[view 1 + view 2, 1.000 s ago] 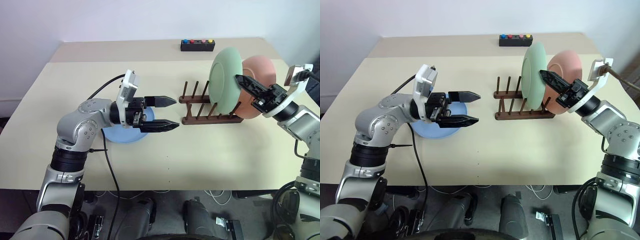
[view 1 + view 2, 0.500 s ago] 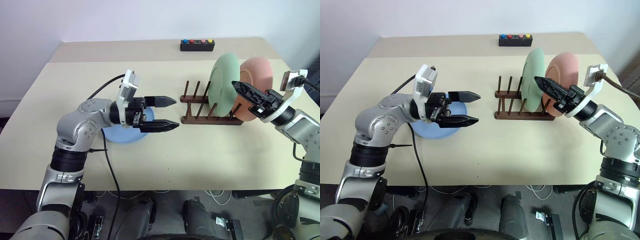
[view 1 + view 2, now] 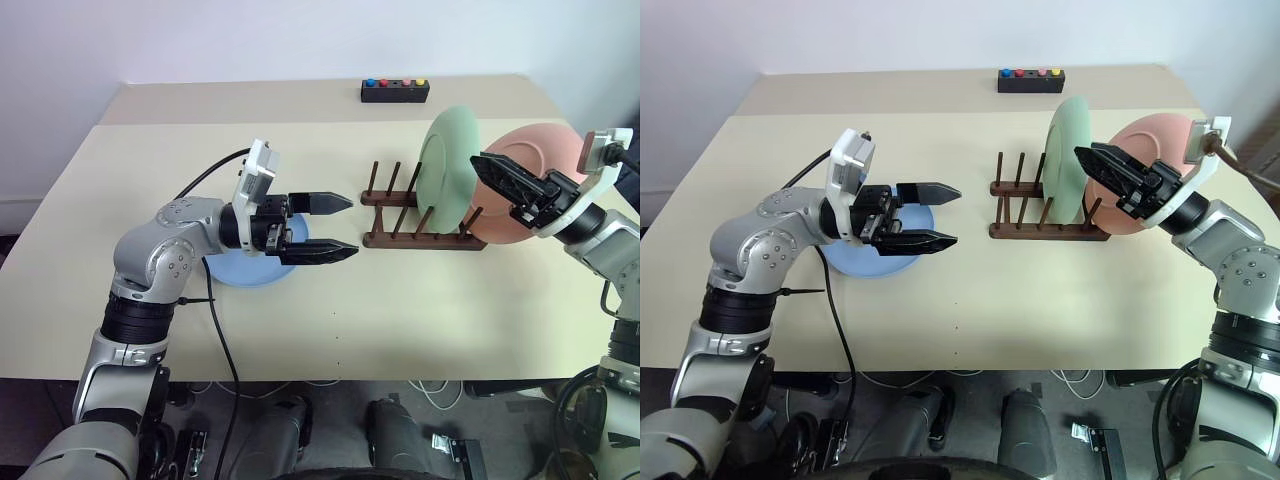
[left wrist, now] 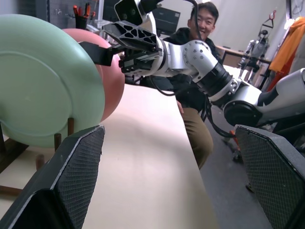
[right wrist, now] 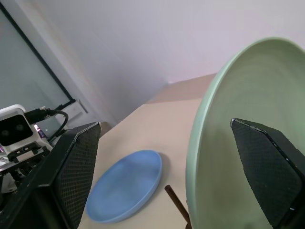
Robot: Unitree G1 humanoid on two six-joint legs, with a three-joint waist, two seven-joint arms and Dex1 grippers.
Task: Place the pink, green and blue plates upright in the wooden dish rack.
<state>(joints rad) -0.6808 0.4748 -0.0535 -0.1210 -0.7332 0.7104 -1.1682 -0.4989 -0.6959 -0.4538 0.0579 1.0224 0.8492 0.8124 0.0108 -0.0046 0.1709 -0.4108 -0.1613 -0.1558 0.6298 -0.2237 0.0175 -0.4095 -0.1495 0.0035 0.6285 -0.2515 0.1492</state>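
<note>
The green plate (image 3: 448,165) stands upright between the pegs of the wooden dish rack (image 3: 405,215). Behind it, at the rack's right end, the pink plate (image 3: 540,165) leans over to the right. My right gripper (image 3: 492,172) is open, just right of the green plate and in front of the pink one, holding nothing. The blue plate (image 3: 250,268) lies flat on the table at the left. My left gripper (image 3: 350,226) hovers open above its right edge, pointing toward the rack. In the right wrist view, the green plate (image 5: 238,157) sits between my wide-apart fingers (image 5: 71,167).
A black box with coloured buttons (image 3: 395,91) sits at the table's far edge behind the rack. A cable (image 3: 215,320) runs from my left wrist over the near table edge. A person (image 4: 190,28) sits beyond the table's right end.
My right gripper opened and let go of the pink plate. The gripper stayed nearly in place. The pink plate leans further right.
</note>
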